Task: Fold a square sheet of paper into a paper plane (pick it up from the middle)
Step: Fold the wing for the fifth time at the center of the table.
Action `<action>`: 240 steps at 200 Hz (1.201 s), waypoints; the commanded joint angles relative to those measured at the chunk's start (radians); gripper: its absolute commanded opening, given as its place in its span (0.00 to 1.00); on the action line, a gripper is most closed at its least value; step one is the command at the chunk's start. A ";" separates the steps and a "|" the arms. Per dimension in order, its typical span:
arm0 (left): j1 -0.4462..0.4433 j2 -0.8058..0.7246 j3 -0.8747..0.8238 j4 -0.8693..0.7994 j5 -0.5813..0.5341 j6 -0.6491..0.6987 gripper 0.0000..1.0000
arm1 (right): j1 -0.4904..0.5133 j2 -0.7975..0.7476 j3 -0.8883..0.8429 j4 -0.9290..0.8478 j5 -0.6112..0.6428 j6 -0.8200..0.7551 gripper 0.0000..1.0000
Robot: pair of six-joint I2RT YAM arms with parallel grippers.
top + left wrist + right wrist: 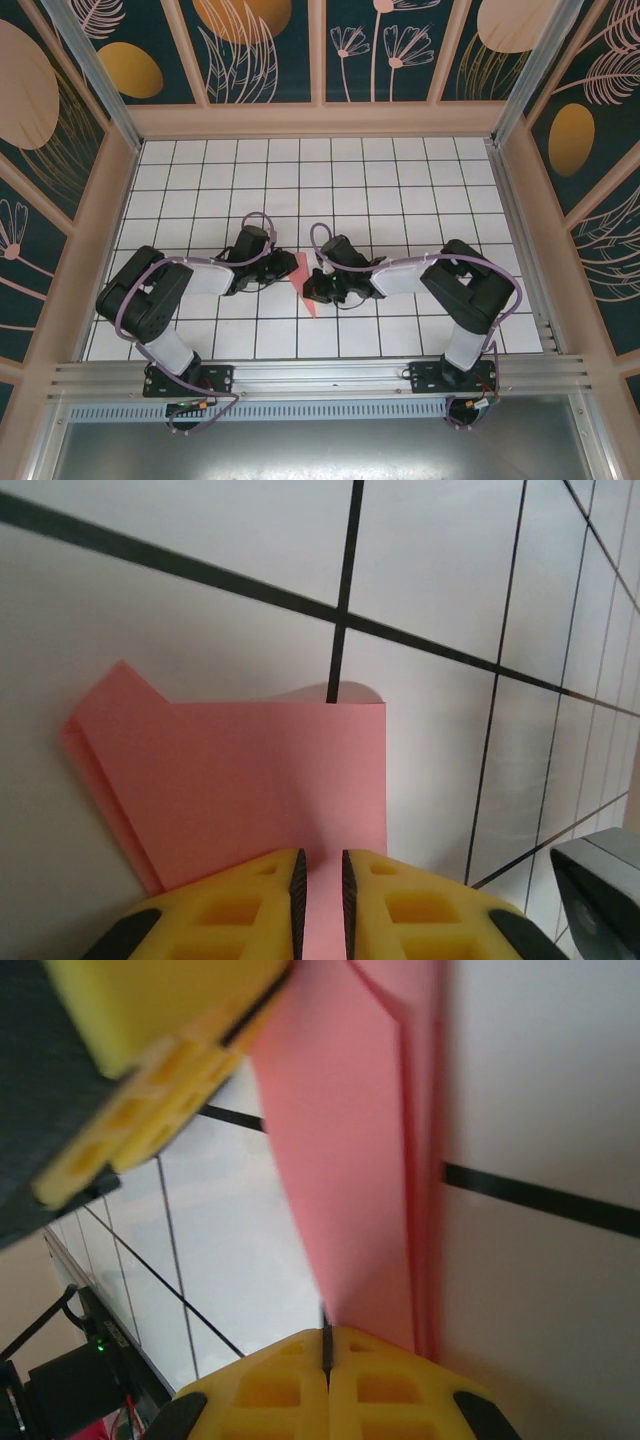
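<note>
1. Live from the middle of the white tiled table (400, 190), a little toward the near side: the sheet of paper (302, 272) sits between my two grippers. It is a narrow, salmon-pink folded wedge with its point aimed at the near edge.
2. My left gripper (284, 273) reaches in from the left and meets the paper's left edge.
3. From my left wrist, the yellow fingers (235, 905) stand a thin slit apart with pink showing in the slit. They are not nipping the paper (250, 780).
4. Beyond those tips the paper fans out over the tiles. One side carries a doubled flap and the other is a straight edge. The far edge arches slightly off the tile, with a soft shadow under it.
5. My right gripper (318, 290) comes in from the right, touching the paper's right edge near the pointed end.
6. From my right wrist, the pads are pressed tight together with only a dark seam between them. The pink paper (350, 1160) rises straight from that seam, so I am pinching it there. Stacked layers show along one edge.
7. In the same view, my left gripper's yellow finger (150, 1050) meets the paper's other end, and the two grippers are close together.
</note>
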 commanded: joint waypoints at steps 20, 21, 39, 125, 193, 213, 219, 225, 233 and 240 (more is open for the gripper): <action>0.002 0.025 -0.001 -0.038 -0.039 0.003 0.22 | 0.005 0.051 0.124 -0.059 0.031 -0.029 0.05; 0.001 0.025 -0.001 -0.038 -0.040 0.003 0.21 | 0.005 0.054 0.126 -0.059 0.030 -0.028 0.05; 0.002 0.027 0.004 -0.044 -0.035 0.005 0.22 | 0.005 0.099 0.145 -0.050 0.034 -0.019 0.05; 0.002 0.026 0.003 -0.047 -0.045 0.003 0.20 | 0.019 0.097 0.087 -0.065 0.042 -0.014 0.08; 0.002 0.036 0.006 -0.057 -0.058 0.005 0.19 | 0.072 -0.090 -0.182 0.044 -0.020 0.061 0.11; 0.001 0.034 0.008 -0.057 -0.055 0.014 0.20 | 0.091 -0.152 -0.226 0.043 -0.003 0.072 0.12; 0.002 0.032 0.009 -0.054 -0.049 0.020 0.20 | 0.094 -0.177 -0.233 0.040 0.011 0.071 0.12; 0.002 0.027 0.011 -0.051 -0.042 0.022 0.20 | 0.093 -0.204 -0.238 0.037 0.025 0.071 0.13; 0.000 0.016 0.017 -0.053 -0.036 0.027 0.21 | 0.090 -0.240 -0.239 0.030 0.046 0.063 0.15; 0.001 0.005 0.025 -0.065 -0.034 0.034 0.21 | 0.085 -0.268 -0.235 0.019 0.065 0.055 0.17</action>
